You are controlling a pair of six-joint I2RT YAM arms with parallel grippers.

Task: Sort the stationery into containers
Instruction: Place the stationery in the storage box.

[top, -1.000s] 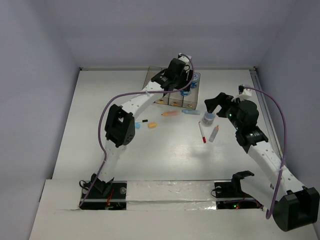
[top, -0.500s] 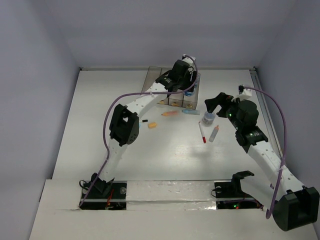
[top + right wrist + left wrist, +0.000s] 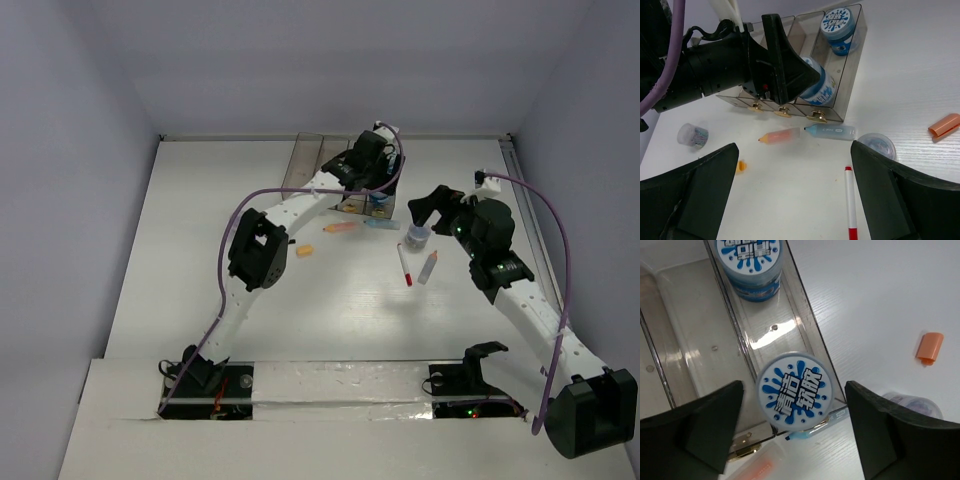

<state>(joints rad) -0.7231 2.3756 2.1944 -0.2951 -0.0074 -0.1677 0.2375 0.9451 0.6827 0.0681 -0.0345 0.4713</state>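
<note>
1. Left gripper (image 3: 794, 402): open astride a blue-patterned jar (image 3: 795, 390), not touching.
2. The jar sits at the near end of the rightmost bin (image 3: 771, 330).
3. Right gripper (image 3: 794, 147): wide open above the table (image 3: 920, 75), near a clear jar (image 3: 877, 145).

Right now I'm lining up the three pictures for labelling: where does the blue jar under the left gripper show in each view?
Top view: the blue jar is upper centre, mostly hidden beneath the left gripper.
Left wrist: lower centre, lid up, at one end of its bin.
Right wrist: upper centre, partly behind that gripper.
Shared landmark: the row of bins.
</note>
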